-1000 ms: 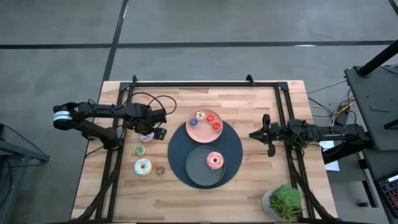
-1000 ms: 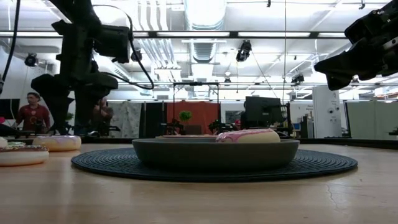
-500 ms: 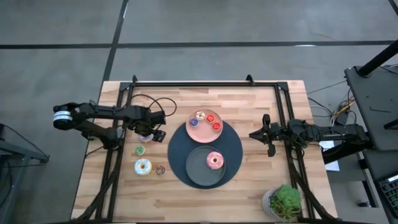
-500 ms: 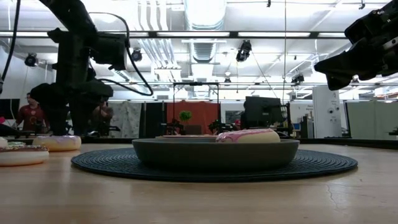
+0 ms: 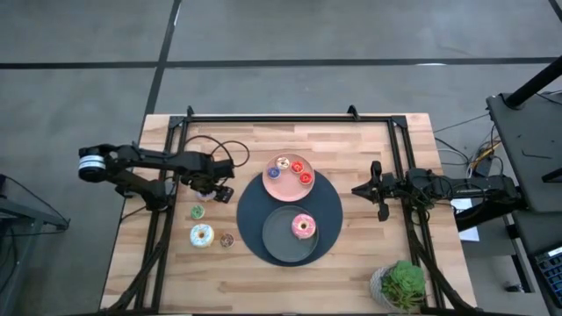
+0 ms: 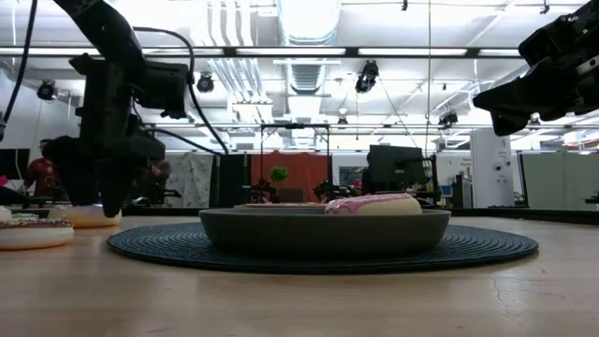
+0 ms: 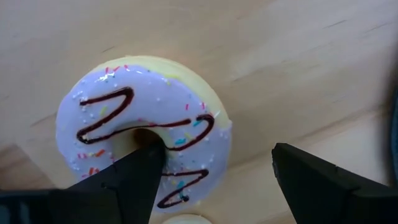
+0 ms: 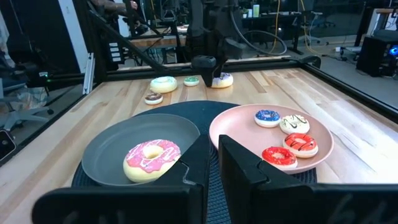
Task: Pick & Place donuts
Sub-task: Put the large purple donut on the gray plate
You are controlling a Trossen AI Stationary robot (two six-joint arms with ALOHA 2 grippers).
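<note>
Wooden tabletop (image 5: 351, 254): the left end effector (image 7: 214, 171) hangs low over the lilac donut (image 7: 146, 124), fingers spread, one tip in the ring's hole, one outside its rim. Right end effector (image 8: 211, 152), fingers nearly together and empty, waits near the tabletop's right side. A pink donut (image 5: 304, 226) lies on the dark grey plate (image 5: 277, 241).

Pink plate (image 5: 279, 183); grey plate (image 5: 277, 237); plant (image 5: 402, 283)

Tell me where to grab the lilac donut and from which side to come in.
Grip one side of the ring of the lilac donut, coming straight down from above. It lies flat on the table, so the hole faces up: one finger goes into the hole, the other outside the rim. The left pincer is already open and placed like that.
</note>
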